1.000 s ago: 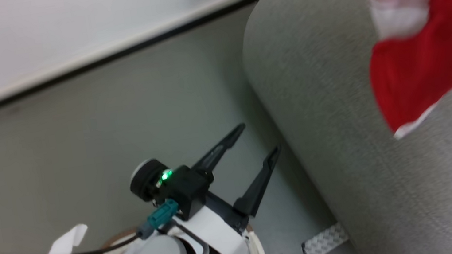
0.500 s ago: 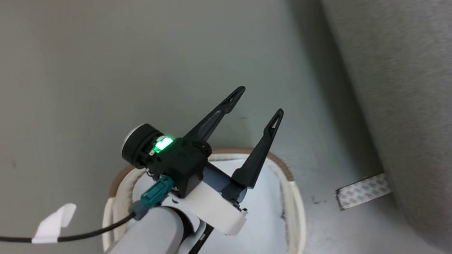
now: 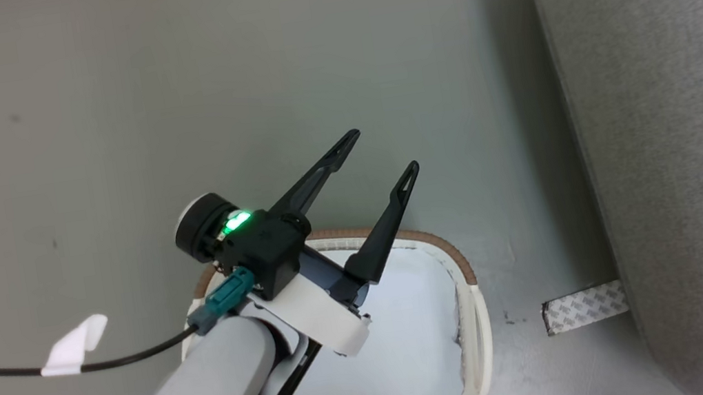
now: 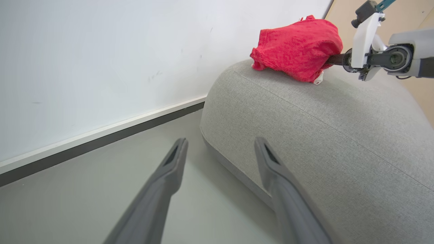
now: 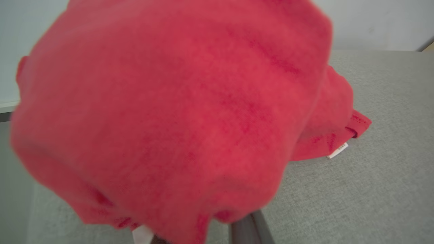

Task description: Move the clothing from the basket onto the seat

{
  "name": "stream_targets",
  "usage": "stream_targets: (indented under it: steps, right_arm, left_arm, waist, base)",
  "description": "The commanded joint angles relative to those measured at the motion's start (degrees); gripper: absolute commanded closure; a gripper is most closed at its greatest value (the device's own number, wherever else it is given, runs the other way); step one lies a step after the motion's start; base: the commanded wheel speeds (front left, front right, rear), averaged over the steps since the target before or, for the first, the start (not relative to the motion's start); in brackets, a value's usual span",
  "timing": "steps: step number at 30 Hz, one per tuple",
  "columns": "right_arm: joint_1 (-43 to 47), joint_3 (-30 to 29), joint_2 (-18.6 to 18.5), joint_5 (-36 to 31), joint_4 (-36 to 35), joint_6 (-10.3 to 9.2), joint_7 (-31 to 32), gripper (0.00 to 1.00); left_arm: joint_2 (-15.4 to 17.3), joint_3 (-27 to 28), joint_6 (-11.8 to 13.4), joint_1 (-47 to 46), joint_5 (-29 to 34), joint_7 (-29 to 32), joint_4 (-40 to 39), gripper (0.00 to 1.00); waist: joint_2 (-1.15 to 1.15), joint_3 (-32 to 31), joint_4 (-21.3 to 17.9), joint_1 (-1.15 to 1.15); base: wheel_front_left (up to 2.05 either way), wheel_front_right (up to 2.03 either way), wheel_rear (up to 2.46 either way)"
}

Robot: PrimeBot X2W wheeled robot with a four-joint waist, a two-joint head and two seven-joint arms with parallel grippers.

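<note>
The large grey woven-fabric upholstered seat (image 4: 322, 135) stood on the grey-green floor (image 3: 103, 123) beside a white wall (image 4: 101, 67). The white perforated plastic basket (image 3: 461, 269) with a light brown rounded rim sat on the floor just beside the seat's base. The part of its white interior not covered by the left forearm held no garment. The bright red soft fabric clothing (image 4: 296, 51) was found out of the basket and up on the seat's top, near the rounded end by the wall. It was bunched, and its lower folds and a white edge appeared to touch the upholstery. The right claw (image 4: 336, 59) was clenched on the clothing, its dark fingers buried in the bunch; in the right wrist view the fabric draped close before the lens, above the seat's weave. The left claw (image 3: 383, 151) hung over the basket's far rim, jaws spread wide with nothing between them. Assessment: removal from the basket and carriage to the seat appeared complete. Outstanding were release of the clothing, so that it lay unsupported on the seat, and withdrawal of the right claw. A small strip of patterned tape (image 3: 584, 308) lay on the floor at the seat's base.
</note>
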Motion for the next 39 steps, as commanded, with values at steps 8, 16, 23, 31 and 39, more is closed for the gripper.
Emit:
stream_targets:
  steps: [8,16,23,31,39]
  right_arm:
    - [3.2,7.1,0.5,0.8,1.7,-0.14,-1.9,0.00]
    - [9.7,12.9,-1.9,2.7,-2.7,-0.14,-5.3,0.00]
    - [16.8,12.7,-2.5,6.0,-12.8,-0.14,-10.2,0.00]
    - [27.9,7.9,2.4,4.8,-25.7,-0.14,-14.0,0.00]
    - [42.9,4.1,11.7,-0.5,-38.5,-0.15,-14.5,0.00]
  left_arm:
    - [0.7,0.7,1.0,3.7,-2.0,-1.3,2.0,0.00]
    - [1.5,5.1,3.6,10.4,-5.8,-2.3,2.7,0.00]
    - [3.4,11.4,7.1,17.1,-9.1,-2.6,1.1,0.00]
    - [4.0,18.8,11.1,25.9,-12.3,-2.7,-1.4,0.00]
    - [2.8,24.0,12.3,33.5,-10.9,-2.7,-2.7,0.00]
  waist:
    - [0.00,-9.7,-3.2,-0.01]
    - [0.00,-21.9,-5.0,-0.01]
    - [0.00,-29.6,-3.8,-0.01]
    - [0.00,-35.9,-1.1,-0.01]
    - [0.00,-38.4,1.7,-0.01]
  base:
    - [0.00,0.00,0.00]
    - [0.00,0.00,0.00]
    - [0.00,0.00,0.00]
    - [0.00,0.00,0.00]
    - [0.00,0.00,0.00]
